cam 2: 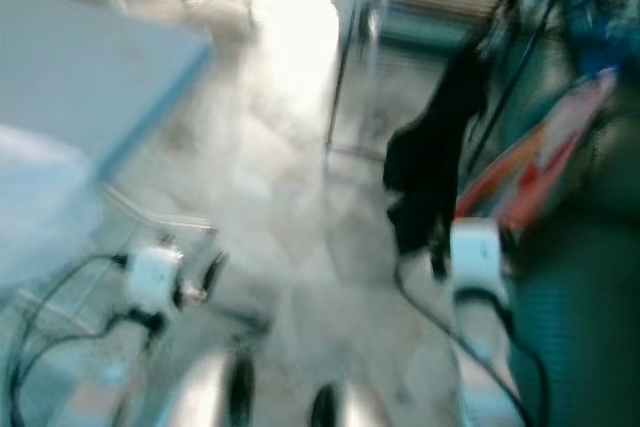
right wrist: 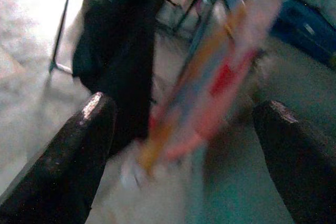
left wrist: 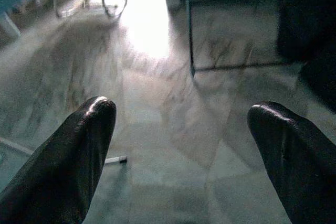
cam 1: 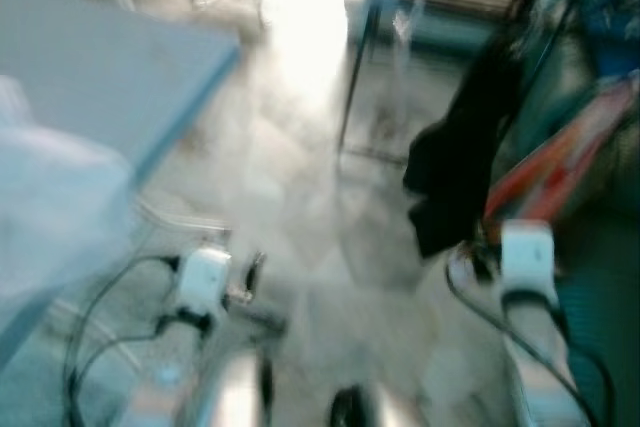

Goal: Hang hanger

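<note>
Left gripper (left wrist: 181, 145): your left wrist view shows both black fingers (left wrist: 68, 166) spread wide with only bare floor (left wrist: 157, 129) between them; nothing is held.
Right gripper (right wrist: 184, 150): fingers (right wrist: 63, 166) spread wide, nothing gripped; it points toward hanging clothes.
Hanger: you cannot make one out in any view; its place relative to either gripper cannot be told.
Clothes: a black garment (cam 1: 455, 167) hangs at the robot's right, beside an orange, red and white striped piece (right wrist: 210, 77); both lie ahead of the right gripper, not between its fingers.
Rack: a thin dark upright pole (cam 1: 355, 67) stands left of the black garment.
Left side: a grey-blue flat surface (cam 1: 90, 77), edge cut off.
Table leg: the end of a metal leg rests on the floor near the left gripper.
Visibility: head views are heavily motion-blurred; bright glare washes out the far floor.
</note>
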You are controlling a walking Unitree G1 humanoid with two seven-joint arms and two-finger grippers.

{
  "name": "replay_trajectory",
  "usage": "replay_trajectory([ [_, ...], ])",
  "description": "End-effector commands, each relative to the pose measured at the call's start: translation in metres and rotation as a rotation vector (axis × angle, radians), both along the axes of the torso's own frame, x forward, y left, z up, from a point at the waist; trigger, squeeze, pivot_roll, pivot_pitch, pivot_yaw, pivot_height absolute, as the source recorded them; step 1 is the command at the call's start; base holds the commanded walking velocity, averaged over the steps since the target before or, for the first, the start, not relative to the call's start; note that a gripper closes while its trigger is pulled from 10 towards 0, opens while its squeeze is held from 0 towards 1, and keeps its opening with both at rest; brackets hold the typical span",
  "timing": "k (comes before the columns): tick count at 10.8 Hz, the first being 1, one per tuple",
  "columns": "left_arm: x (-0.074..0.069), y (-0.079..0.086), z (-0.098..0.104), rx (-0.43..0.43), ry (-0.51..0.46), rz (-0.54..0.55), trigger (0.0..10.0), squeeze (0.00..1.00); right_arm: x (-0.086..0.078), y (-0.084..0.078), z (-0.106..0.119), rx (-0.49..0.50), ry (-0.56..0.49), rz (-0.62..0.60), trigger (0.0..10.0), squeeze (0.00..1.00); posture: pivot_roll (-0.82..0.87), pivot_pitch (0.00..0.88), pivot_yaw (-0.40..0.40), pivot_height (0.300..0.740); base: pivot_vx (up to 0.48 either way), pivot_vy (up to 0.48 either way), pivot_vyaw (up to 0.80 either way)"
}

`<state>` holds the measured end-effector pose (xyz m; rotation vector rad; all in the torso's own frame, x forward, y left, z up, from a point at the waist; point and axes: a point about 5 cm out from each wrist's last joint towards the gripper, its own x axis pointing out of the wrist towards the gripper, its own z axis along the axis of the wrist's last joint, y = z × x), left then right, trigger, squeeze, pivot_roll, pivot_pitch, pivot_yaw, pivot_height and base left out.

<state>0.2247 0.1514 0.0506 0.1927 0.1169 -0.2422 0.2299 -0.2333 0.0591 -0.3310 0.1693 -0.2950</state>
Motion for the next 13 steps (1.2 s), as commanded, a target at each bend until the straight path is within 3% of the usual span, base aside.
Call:
replay_trajectory([
  [1,0.003,0.001,0.004,0.018,-0.022,0.005,10.0,0.00,0.000,-0.001,0.002,0.011,-0.010,-0.001,10.0,1.00,0.07,0.154,-0.085,0.740,0.000,0.000,0.00],
  [3,0.004,0.006,0.007,0.041,-0.055,0.058,10.0,0.00,0.004,0.007,0.007,0.046,-0.051,0.038,10.0,1.00,0.07,0.153,-0.084,0.740,0.000,0.000,0.00],
  [4,0.006,0.015,0.012,0.062,-0.091,0.128,10.0,0.00,0.006,0.010,0.008,0.072,-0.064,0.055,10.0,0.80,0.08,0.155,-0.083,0.740,0.000,0.000,0.00],
  [5,0.006,0.022,0.014,0.063,-0.113,0.187,10.0,0.00,0.005,0.011,0.008,0.084,-0.068,0.066,10.0,0.26,0.08,0.155,-0.082,0.740,0.000,0.000,0.00],
  [6,0.004,0.028,0.015,0.051,-0.123,0.251,10.0,0.00,0.005,0.014,0.008,0.106,-0.076,0.085,10.0,0.04,0.08,0.156,-0.081,0.740,0.000,0.000,0.00],
  [7,0.003,0.028,0.015,0.052,-0.126,0.248,10.0,0.00,0.006,0.016,0.009,0.106,-0.081,0.099,10.0,0.01,0.08,0.156,-0.081,0.740,0.000,0.000,0.00],
  [9,0.005,0.025,0.016,0.051,-0.132,0.242,10.0,0.00,0.008,0.020,0.013,0.068,-0.089,0.152,10.0,0.05,0.08,0.157,-0.079,0.740,0.000,0.000,0.80],
  [13,0.011,0.017,0.021,0.022,-0.159,0.262,10.0,0.00,0.014,0.027,0.011,0.106,-0.099,0.162,10.0,0.04,0.09,0.162,-0.057,0.740,0.000,0.000,0.80],
])
